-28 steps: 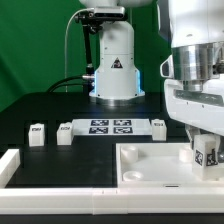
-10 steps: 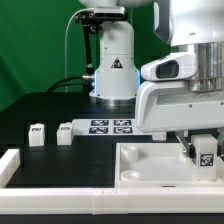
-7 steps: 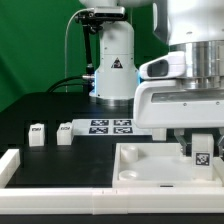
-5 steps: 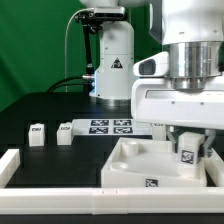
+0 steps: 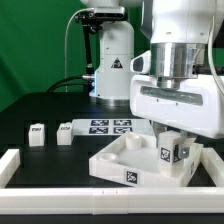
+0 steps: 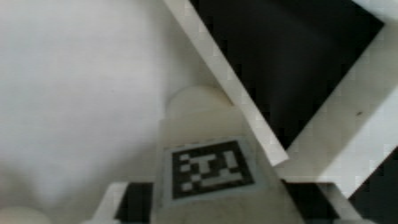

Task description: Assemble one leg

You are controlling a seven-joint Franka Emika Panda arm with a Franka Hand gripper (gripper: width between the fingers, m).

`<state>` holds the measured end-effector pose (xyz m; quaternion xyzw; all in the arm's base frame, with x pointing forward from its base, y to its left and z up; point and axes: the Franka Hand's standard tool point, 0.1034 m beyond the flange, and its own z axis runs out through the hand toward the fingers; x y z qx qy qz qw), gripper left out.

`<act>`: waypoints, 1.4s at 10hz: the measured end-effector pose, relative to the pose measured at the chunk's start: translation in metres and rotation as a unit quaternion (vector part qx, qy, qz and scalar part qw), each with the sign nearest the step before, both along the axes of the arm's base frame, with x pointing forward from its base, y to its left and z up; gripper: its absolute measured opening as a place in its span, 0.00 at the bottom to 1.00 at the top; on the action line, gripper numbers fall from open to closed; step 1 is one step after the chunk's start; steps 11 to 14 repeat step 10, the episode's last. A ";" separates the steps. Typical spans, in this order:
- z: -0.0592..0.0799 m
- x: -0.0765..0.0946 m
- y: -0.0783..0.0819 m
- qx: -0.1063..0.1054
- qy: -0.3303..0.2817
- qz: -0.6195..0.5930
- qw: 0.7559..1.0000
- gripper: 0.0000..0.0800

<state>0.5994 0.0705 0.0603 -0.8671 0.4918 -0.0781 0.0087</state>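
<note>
My gripper is shut on a leg, a small white block with a black-and-white tag. The leg stands in a corner of the large white square panel, which has turned and slid toward the exterior view's left. In the wrist view the leg rises from the panel's white face between my fingers. Two more legs stand on the black table at the exterior view's left.
The marker board lies at the middle back. A long white rail runs along the front edge, with a raised end at the left. The robot base stands behind.
The gripper, still shut on the leg, has swung toward the exterior view's left and turned. The white panel has rotated and slid left with it.
</note>
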 end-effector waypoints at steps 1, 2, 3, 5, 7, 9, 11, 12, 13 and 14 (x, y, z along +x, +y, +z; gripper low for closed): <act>0.000 0.000 -0.001 -0.001 0.000 0.001 1.000 0.39; 0.000 0.000 0.000 -0.001 0.000 0.001 1.000 0.39; 0.000 0.000 0.000 -0.001 0.000 0.002 1.000 0.61; -0.001 0.000 -0.001 -0.002 0.001 0.002 1.000 0.75; -0.001 0.000 -0.001 -0.002 0.001 0.002 1.000 0.81; -0.001 0.000 -0.001 -0.002 0.001 0.002 1.000 0.81; -0.001 0.000 -0.001 -0.002 0.001 0.002 1.000 0.81; -0.001 0.000 -0.001 -0.002 0.001 0.002 1.000 0.81; -0.001 0.000 -0.001 -0.002 0.001 0.002 1.000 0.81; -0.001 0.000 -0.001 -0.002 0.001 0.002 1.000 0.81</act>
